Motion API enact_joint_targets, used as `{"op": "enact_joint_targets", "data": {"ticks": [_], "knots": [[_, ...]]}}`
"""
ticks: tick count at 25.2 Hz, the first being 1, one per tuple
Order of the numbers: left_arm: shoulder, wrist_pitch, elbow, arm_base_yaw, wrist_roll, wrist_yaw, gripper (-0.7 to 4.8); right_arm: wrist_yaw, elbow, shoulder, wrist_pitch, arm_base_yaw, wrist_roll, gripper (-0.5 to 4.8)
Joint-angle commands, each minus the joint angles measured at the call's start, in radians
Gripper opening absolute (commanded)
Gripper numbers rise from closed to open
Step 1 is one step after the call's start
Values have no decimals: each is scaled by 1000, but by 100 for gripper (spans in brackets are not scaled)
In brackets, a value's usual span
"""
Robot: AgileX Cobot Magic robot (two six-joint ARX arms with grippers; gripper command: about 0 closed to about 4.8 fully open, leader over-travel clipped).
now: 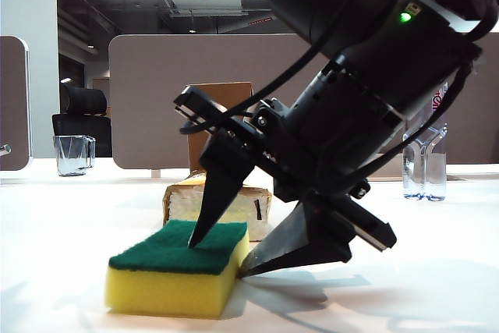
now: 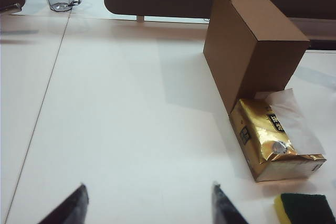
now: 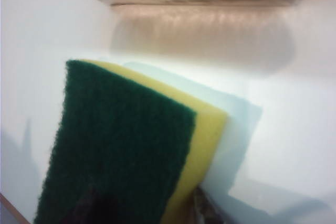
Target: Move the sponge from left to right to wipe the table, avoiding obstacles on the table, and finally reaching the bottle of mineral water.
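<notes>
Right gripper (image 1: pixel 222 255) tilted down, straddling sponge (image 1: pixel 175 278); left gripper (image 2: pixel 149 208) hovering, parted

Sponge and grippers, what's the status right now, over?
Right gripper straddling sponge, one finger on the green top, one at its side. Left gripper open, empty. Tissue pack and cardboard box just behind sponge.

Exterior low at table level, wrists angled downward, all share sponge (image 1: pixel 178 267)
</notes>
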Motion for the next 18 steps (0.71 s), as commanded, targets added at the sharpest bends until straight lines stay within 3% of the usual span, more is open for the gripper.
{"op": "enact_joint_targets", "data": {"ticks": [1,2,8,12,18], "knots": [[-1,13,6,0,3,4,301,3,-19,26,-111,1,11,210],[-1,13,6,0,3,4,301,3,-19,26,-111,1,11,171],[-1,13,6,0,3,4,301,-1,-19,26,-116,1,11,127],[-1,13,6,0,3,4,301,-14,-19,26,-117,0,11,35],[-1,13,6,0,3,4,301,-14,-19,26,-123,0,11,-9]]}}
